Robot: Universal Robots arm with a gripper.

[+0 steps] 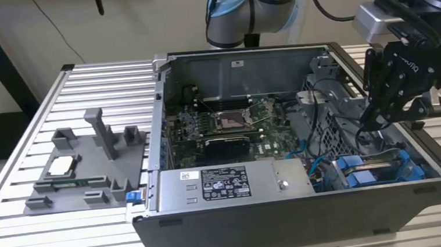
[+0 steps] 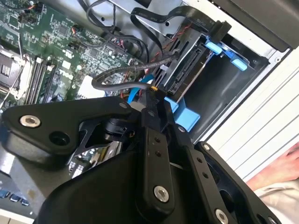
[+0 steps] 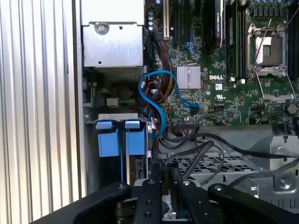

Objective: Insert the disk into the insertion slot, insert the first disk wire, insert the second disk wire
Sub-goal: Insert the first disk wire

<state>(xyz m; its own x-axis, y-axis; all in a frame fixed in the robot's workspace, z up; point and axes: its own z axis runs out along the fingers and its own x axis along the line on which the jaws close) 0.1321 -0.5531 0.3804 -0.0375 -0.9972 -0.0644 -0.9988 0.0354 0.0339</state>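
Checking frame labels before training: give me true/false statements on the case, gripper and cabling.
1. The computer case lies open with its motherboard exposed. True.
2. The gripper hangs outside the case. False: it hangs over the case's end at the exterior view's right.
3. A cooler covers the CPU socket. False: the socket is bare.
4. A blue cable loops beside the motherboard. True.
5. The insertion slot sits in the case's near corner at the exterior view's right. True.
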